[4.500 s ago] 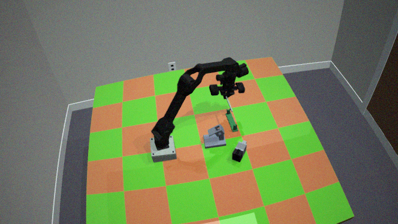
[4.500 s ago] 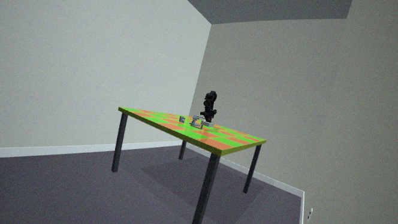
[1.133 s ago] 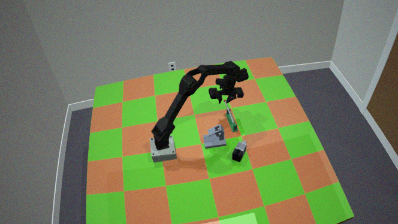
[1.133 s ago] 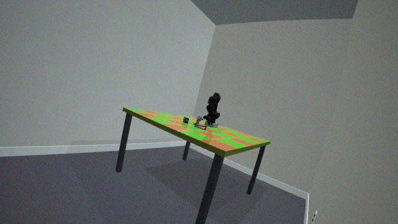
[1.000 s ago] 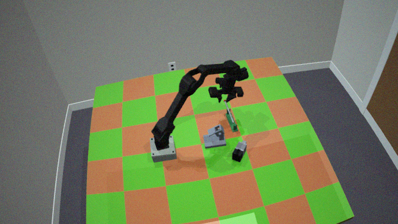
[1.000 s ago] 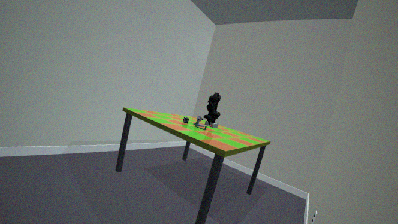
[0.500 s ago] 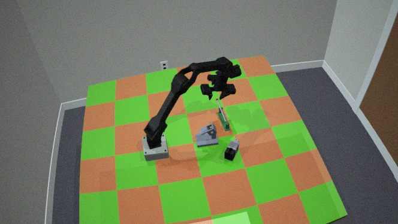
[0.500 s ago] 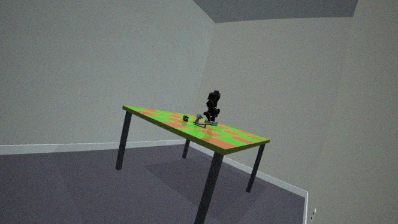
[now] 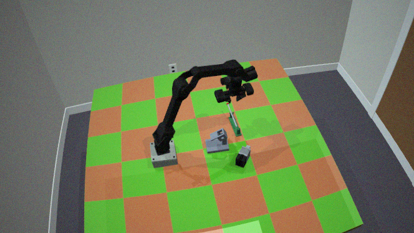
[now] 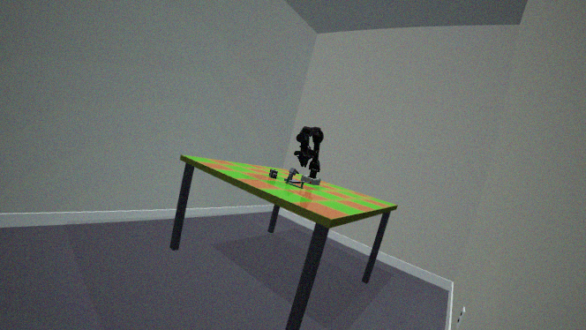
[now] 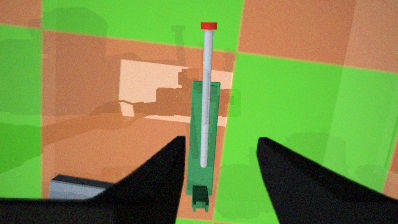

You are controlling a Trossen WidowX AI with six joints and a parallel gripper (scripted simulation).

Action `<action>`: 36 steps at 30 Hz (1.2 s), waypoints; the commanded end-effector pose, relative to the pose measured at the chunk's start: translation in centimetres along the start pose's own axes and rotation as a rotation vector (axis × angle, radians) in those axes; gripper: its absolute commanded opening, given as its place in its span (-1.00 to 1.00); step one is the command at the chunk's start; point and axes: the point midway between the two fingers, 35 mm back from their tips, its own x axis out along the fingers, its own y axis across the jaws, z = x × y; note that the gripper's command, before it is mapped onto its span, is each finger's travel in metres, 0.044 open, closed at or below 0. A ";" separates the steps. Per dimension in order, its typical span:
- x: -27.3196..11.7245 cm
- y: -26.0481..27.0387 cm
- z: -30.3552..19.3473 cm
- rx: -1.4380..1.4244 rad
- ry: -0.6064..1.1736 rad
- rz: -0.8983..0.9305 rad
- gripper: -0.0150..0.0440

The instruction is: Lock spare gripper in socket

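Observation:
The grey lock pin [image 9: 232,114] [image 11: 206,100] with a red head lies lengthwise over the green rack [image 9: 237,133] [image 11: 196,175]; its head juts past one end of the rack. It is out of the mount. The grey mount [image 9: 217,148] [image 10: 293,173] [image 11: 80,190] stands beside the rack, with its slanted socket showing no pin. The spare gripper [image 9: 243,156] [image 10: 274,174], black with a grey end, lies on the table apart from the mount. My gripper [image 9: 234,99] [image 10: 304,165] [image 11: 221,144] is open and empty above the rack; its fingers stand wide apart and touch nothing.
The arm's grey base [image 9: 164,159] [image 10: 311,180] stands on the chequered green and orange table [image 9: 187,212] [image 10: 282,194], on the far side of the mount from the rack. The arm arches high over the table. Shadows of the arm fall around the rack.

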 end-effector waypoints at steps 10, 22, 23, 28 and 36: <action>6.8 0.2 -1.6 -0.002 -0.009 0.013 0.12; 8.6 0.1 -2.0 -0.002 -0.009 0.013 0.12; 8.8 0.1 -2.0 -0.002 -0.009 0.013 0.12; 9.6 0.1 -2.2 -0.002 -0.009 0.013 0.12; 10.8 0.2 -2.5 -0.002 -0.009 0.013 0.12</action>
